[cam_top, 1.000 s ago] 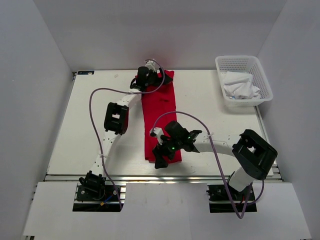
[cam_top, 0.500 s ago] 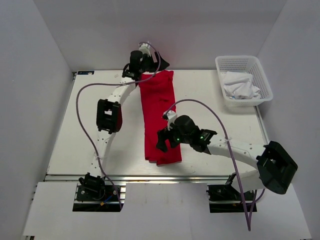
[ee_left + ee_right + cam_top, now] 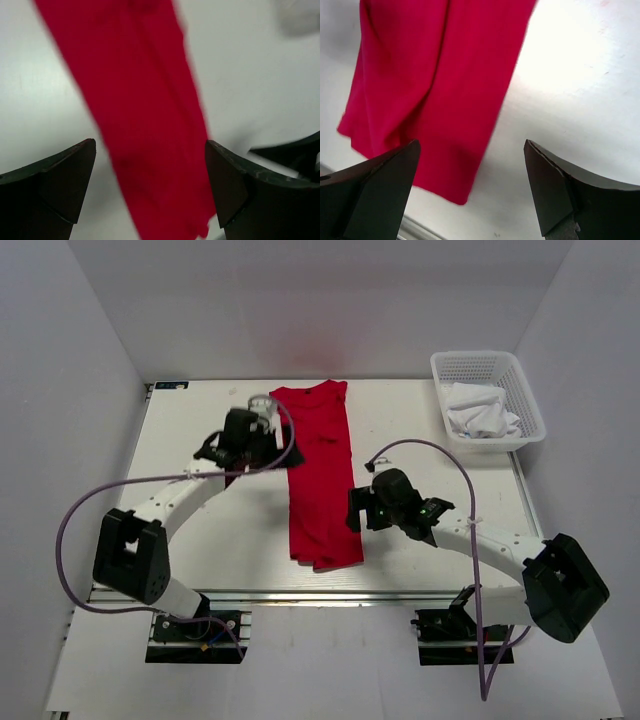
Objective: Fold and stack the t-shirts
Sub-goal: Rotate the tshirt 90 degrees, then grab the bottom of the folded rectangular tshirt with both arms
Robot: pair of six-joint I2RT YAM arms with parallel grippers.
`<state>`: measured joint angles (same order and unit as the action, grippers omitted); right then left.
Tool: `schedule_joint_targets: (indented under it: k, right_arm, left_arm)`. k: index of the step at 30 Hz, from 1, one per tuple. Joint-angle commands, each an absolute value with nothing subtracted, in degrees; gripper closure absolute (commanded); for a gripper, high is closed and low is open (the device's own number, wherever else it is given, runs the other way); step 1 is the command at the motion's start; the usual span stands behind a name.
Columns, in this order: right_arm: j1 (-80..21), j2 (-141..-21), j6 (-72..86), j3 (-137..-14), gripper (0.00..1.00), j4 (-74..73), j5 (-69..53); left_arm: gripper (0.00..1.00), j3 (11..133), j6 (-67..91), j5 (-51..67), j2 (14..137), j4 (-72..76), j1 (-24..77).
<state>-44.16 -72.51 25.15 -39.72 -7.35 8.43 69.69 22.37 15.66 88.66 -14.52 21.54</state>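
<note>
Top view: red t-shirt [image 3: 318, 475] lies in a long strip on the surface [image 3: 180, 500], flanked by my left hand [image 3: 262, 448] and right hand [image 3: 358, 510].
Left wrist: fingers apart, holding nothing, shirt beneath.
Right wrist: fingers apart, holding nothing, shirt edge beneath.

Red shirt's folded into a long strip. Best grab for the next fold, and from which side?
Probably the near-end corners of the t-shirt: left end effector from its left edge, right end effector from its right. The strip lies flat and narrow, so only edges offer a pinch.
</note>
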Motion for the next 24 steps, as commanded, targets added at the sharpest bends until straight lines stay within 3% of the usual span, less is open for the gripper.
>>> schedule_joint_targets:
  k: [1,10,18,24]
  right_arm:
    - [-43.4,-72.9,21.7,-39.1,0.1,-8.5,-4.4]
    - [-46.8,-71.9,10.5,-43.6,0.1,2.5,-34.1]
    - [-51.8,-85.0,9.1,-51.4,0.1,3.7,-42.1]
    - [-50.8,-89.8,11.2,-45.0,0.1,6.9,-39.1]
  left_arm:
    - [0.0,56.6,26.4,8.9,80.4,-20.9,22.9]
    - [0.0,35.5,33.3,11.3,61.0,-26.7,24.5]
    - [0.0,31.7,34.7,7.9,49.4,-31.5,24.5]
    - [0.0,32.5,33.6,8.1,50.8,-33.4,24.5]
